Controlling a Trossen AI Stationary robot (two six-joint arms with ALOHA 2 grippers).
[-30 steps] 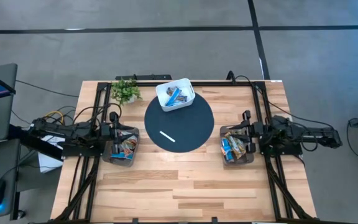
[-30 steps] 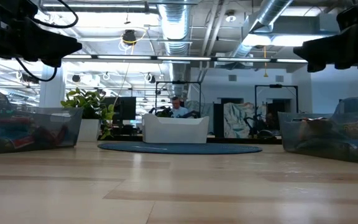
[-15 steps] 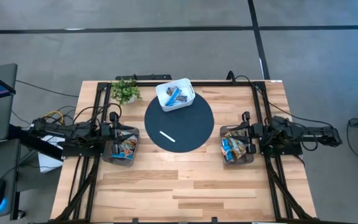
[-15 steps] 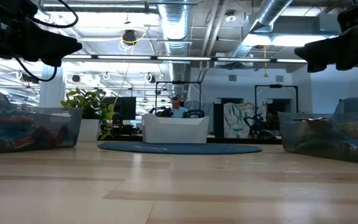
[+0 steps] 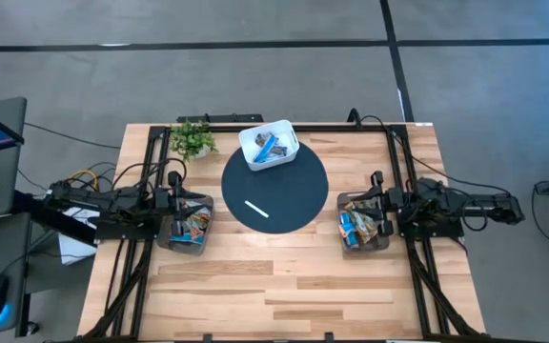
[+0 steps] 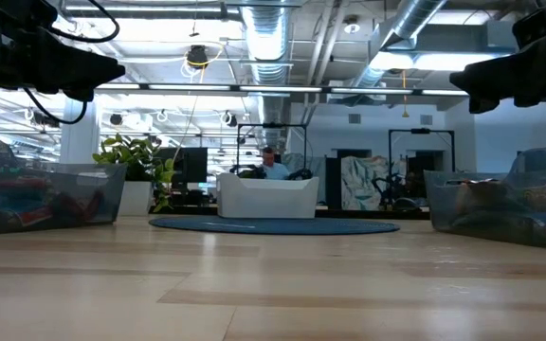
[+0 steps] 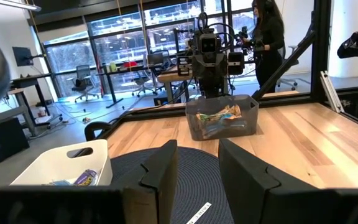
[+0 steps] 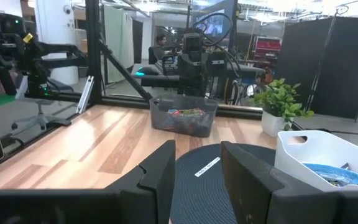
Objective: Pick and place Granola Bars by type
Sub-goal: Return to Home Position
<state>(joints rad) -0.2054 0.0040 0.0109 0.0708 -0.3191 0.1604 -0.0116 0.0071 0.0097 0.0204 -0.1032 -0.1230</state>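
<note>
Granola bars fill two clear bins: the left bin (image 5: 188,225) and the right bin (image 5: 362,225), tan and blue wrappers mixed. A blue bar (image 5: 273,146) lies in the white box (image 5: 269,144) at the far edge of the round dark mat (image 5: 274,189). A thin white stick (image 5: 256,209) lies on the mat. My left gripper (image 7: 197,163) hovers open above the left bin, pointing toward the table's right. My right gripper (image 8: 197,163) hovers open above the right bin, pointing toward the table's left. Neither holds anything.
A small potted plant (image 5: 193,138) stands at the far left beside the white box. Black frame rails run along the table's left, right and far sides. Bare wood spans the near half of the table. A person (image 7: 267,34) stands beyond the table's right side.
</note>
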